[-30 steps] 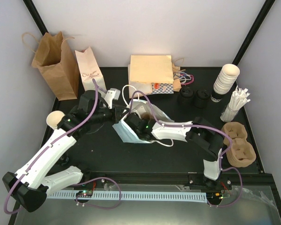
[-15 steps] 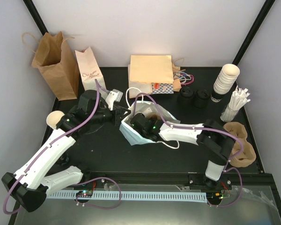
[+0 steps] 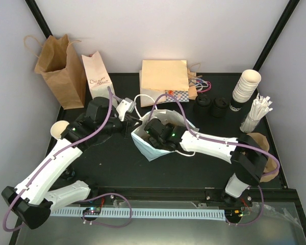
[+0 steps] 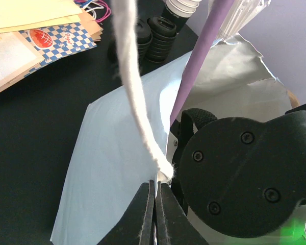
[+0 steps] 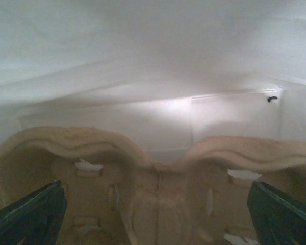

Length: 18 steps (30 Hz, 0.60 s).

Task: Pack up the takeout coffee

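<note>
Black tabletop bears a white bag, left jaws pinching its rim.

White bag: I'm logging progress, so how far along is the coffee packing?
Done: a pulp cup carrier sits inside the white bag, its visible wells empty. In hand: left end effector pinches the bag's rim; right end effector is open over the carrier. Left: no lidded coffee is in the bag yet.
</note>
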Motion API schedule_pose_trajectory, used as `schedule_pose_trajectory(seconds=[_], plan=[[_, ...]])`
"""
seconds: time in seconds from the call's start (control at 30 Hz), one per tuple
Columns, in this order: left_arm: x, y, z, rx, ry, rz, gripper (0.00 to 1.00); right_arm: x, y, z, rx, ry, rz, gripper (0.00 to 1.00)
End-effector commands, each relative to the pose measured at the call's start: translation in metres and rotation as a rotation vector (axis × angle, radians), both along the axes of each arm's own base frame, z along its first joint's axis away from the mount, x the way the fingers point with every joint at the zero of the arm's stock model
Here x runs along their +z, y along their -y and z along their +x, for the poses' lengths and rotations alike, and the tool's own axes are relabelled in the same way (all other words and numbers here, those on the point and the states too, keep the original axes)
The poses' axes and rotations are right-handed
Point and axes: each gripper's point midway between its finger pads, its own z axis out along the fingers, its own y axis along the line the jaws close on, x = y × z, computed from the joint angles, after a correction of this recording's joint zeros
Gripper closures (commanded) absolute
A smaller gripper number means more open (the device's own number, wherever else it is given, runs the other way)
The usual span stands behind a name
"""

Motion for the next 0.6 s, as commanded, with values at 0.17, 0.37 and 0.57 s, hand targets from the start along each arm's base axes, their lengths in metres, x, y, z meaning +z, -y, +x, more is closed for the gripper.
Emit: schedule_pose_trajectory(seconds=[0.17, 0.37, 0.57], plan=[[0.024, -0.005, 0.006, 0.008, 0.117, 0.066, 0.98, 0.036, 0.007, 0.001, -0.022, 0.045, 0.013, 0.00], [0.022, -0.013, 0.016, 0.036, 0.173, 0.153, 0.99, 0.073, 0.014, -0.009, 0.000, 0.099, 0.066, 0.00], [0.017, -0.013, 0.023, 0.032, 0.189, 0.215, 0.98, 0.119, 0.028, -0.012, -0.011, 0.177, 0.137, 0.00]])
